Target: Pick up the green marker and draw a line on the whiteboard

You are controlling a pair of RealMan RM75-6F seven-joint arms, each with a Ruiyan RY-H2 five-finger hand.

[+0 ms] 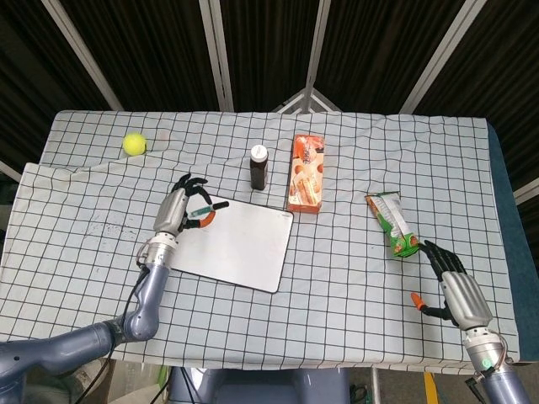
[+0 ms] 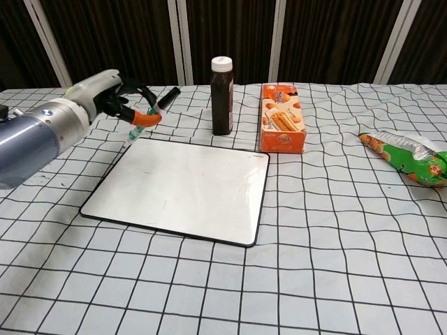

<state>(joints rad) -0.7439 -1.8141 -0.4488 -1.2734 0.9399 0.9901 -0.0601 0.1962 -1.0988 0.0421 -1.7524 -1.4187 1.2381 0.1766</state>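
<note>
robot hand (image 1: 179, 212): silver back, black fingers | arm (image 2: 31, 143): blue-grey

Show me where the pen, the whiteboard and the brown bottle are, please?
green marker (image 2: 149, 114), chest view: on its barrel, pinched in the left hand (image 2: 105, 94).
whiteboard (image 2: 188, 188), chest view: on its bare white middle.
brown bottle (image 2: 222, 101), chest view: on its dark body, below the white cap.
</note>
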